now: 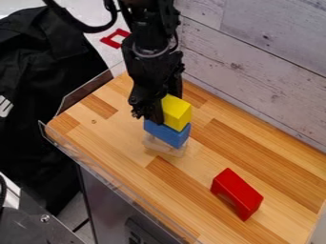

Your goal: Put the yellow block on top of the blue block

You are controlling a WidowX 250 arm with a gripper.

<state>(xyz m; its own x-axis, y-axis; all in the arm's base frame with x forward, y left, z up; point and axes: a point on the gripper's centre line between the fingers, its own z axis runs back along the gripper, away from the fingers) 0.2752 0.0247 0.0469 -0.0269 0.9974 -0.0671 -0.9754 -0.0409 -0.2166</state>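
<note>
The black gripper (163, 106) hangs down over the upper middle of the wooden table, shut on the yellow block (178, 114). One finger covers the yellow block's left side and the other is behind its top. Directly under the yellow block is the blue block (167, 134), and no gap shows between the two. The gripper's near fingertip reaches down to the blue block's upper left edge. Beneath the blue block lies a pale block (164, 146), mostly hidden by it.
A red arch-shaped block (237, 193) lies toward the lower right of the wooden table (248, 147). A clear plastic rim (105, 172) runs along the table's left edge. Behind the table stands a whitewashed plank wall (255, 62), and dark cloth (41, 95) hangs at the left.
</note>
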